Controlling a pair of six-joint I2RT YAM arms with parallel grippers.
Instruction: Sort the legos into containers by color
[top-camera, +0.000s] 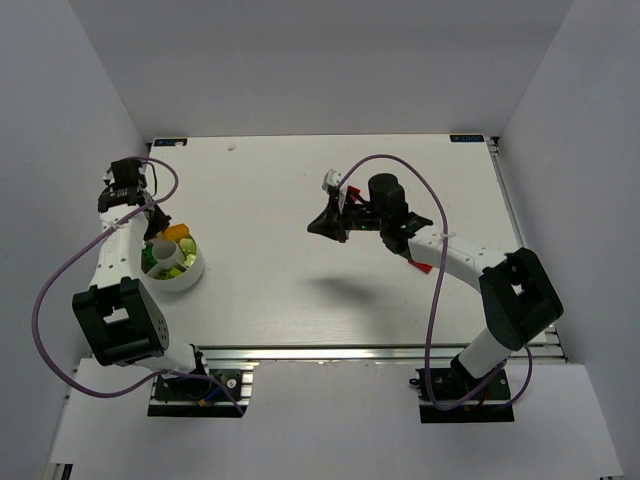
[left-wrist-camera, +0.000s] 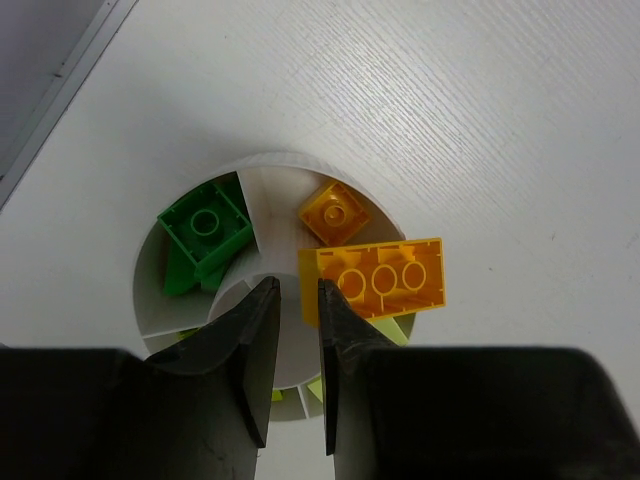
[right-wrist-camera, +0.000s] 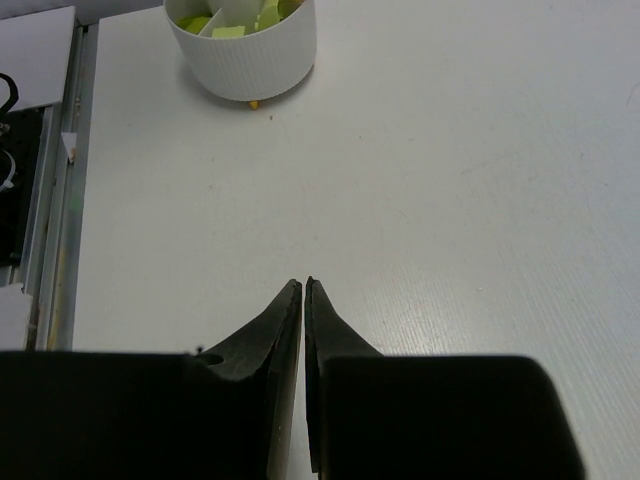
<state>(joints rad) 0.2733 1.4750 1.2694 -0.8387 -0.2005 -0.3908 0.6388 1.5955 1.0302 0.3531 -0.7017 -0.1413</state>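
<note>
The white dish (left-wrist-camera: 262, 160) is sitting on the table (left-wrist-camera: 450, 120) at the left arm's side, near that arm's base in the overhead view. In its compartments, a dark green brick (left-wrist-camera: 205, 225) is lying in the left section and a small orange brick (left-wrist-camera: 333, 212) in the top one. A longer yellow brick (left-wrist-camera: 385, 280) is resting hollow side up, tilted across the right section with its outer end over the rim. Lime green pieces (left-wrist-camera: 395, 328) are showing underneath it.

The left gripper (left-wrist-camera: 296, 290) is hanging at a slant at the dish's back edge with its fingers parted by a narrow gap. Nothing is sitting between them. The right-hand finger (left-wrist-camera: 335, 350) is standing just beside the yellow brick's near end; whether they are touching cannot be told.

The right gripper (right-wrist-camera: 303, 285) is hovering above bare table, well apart from the dish, its fingers pressed almost together and gripping nothing.
</note>
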